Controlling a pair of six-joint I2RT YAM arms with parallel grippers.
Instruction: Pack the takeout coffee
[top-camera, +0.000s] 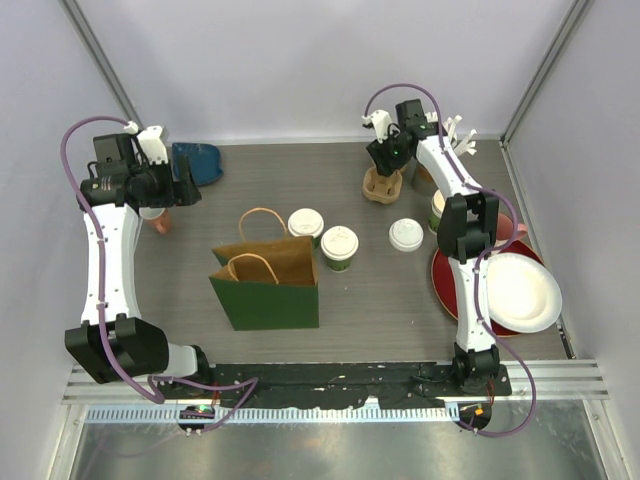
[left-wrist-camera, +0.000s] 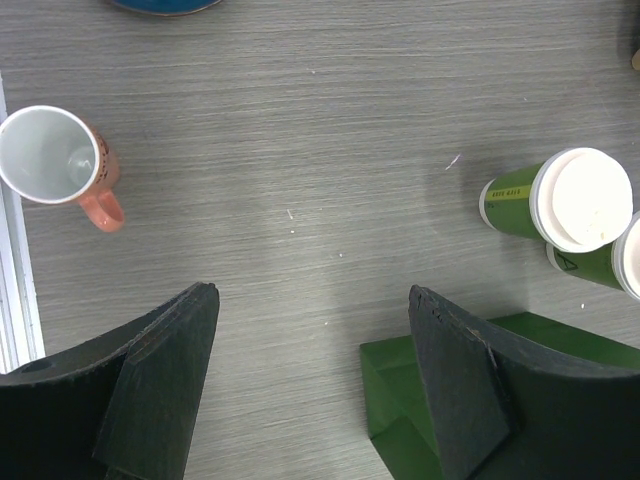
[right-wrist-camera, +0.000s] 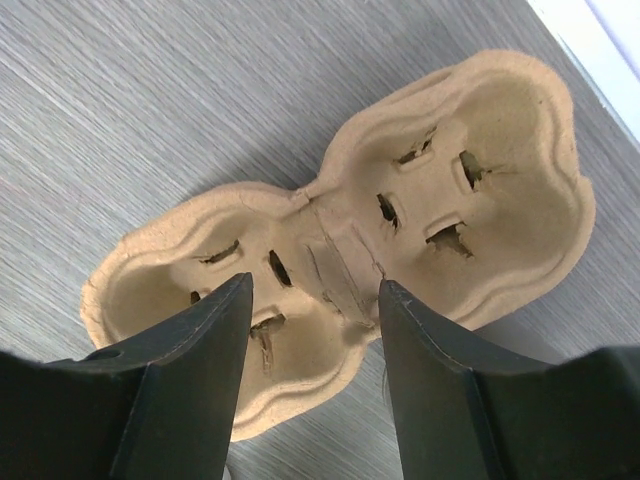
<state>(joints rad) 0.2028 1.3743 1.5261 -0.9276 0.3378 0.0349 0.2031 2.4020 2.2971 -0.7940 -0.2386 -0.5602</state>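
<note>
The takeout coffee is two dark-green cups with white lids (top-camera: 306, 224) (top-camera: 339, 245), standing just behind an open green paper bag (top-camera: 265, 285). In the left wrist view the cups (left-wrist-camera: 560, 200) (left-wrist-camera: 612, 262) are at the right and the bag's corner (left-wrist-camera: 410, 400) is near the right finger. My left gripper (top-camera: 184, 190) (left-wrist-camera: 312, 295) hovers open over bare table, left of the bag. My right gripper (top-camera: 388, 160) (right-wrist-camera: 315, 290) is open, its fingers straddling the middle of a tan pulp cup carrier (top-camera: 382, 186) (right-wrist-camera: 340, 230) at the back.
An orange mug (top-camera: 155, 220) (left-wrist-camera: 55, 160) lies under the left arm. A blue object (top-camera: 200, 162) sits at the back left. A loose white lid (top-camera: 405, 234), a green cup (top-camera: 437, 210) partly hidden by the arm, and a red plate (top-camera: 445, 285) under a white one (top-camera: 520, 290) are on the right.
</note>
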